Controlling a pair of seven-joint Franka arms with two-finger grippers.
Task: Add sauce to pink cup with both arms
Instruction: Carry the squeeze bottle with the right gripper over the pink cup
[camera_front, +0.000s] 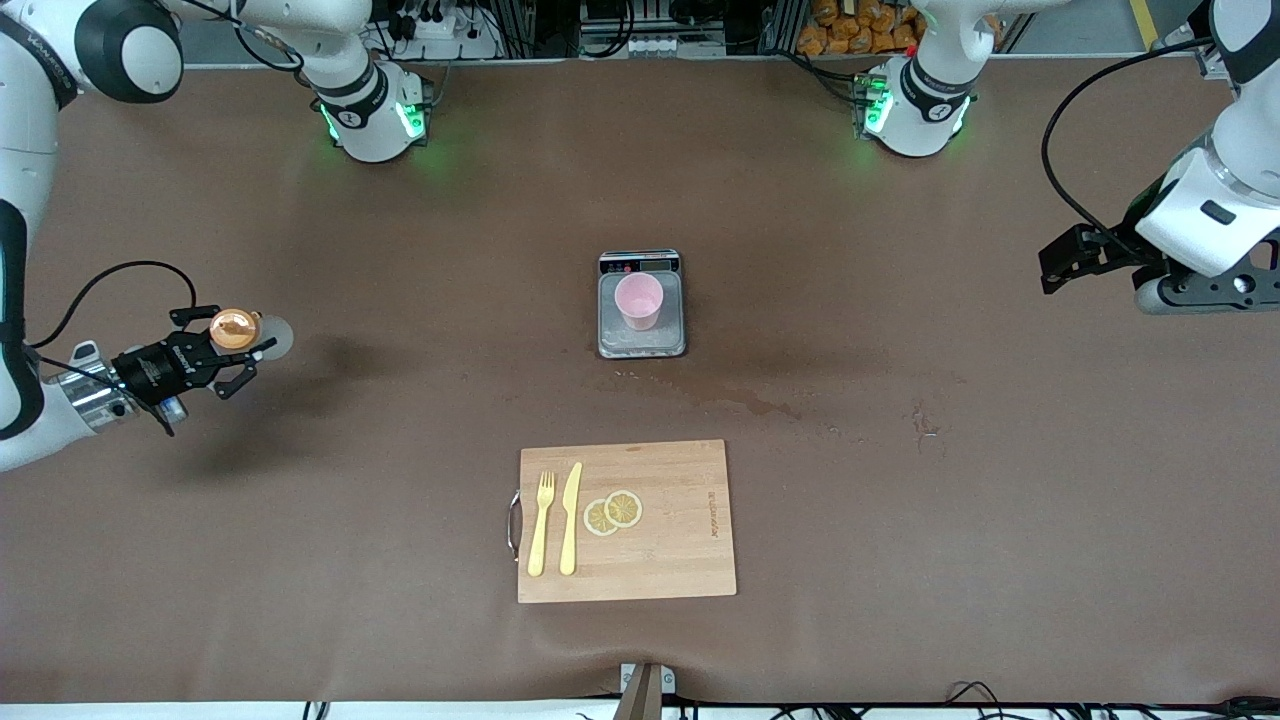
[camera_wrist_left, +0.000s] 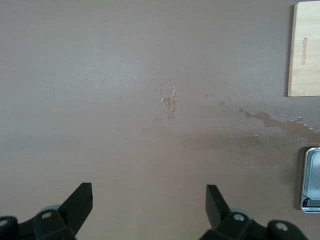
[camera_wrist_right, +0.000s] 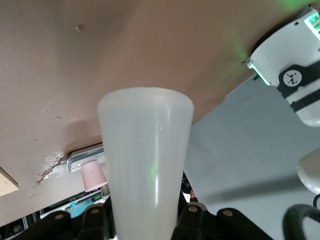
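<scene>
Brown bench (camera_front: 900, 560) w/ wet streaks nr the scale (camera_front: 641, 305); pink cup (camera_front: 638, 301) sits on its tray. My right tool (camera_front: 235, 358) grips the sauce (camera_front: 240, 330) over the bench's right-arm end, bottle body mostly hidden. My left tool (camera_wrist_left: 149, 205) waits wide open, holding nothing

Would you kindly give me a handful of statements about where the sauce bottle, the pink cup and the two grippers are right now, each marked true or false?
1. The right gripper is shut on the sauce bottle. True.
2. The pink cup stands on the wooden cutting board. False: it stands on the steel scale; the cutting board carries a fork, a knife and lemon slices.
3. The left gripper is open and holds nothing. True.
4. The sauce bottle is over the pink cup. False: it is up over bare table toward the right arm's end.
5. The cutting board lies nearer the front camera than the scale. True.
</scene>
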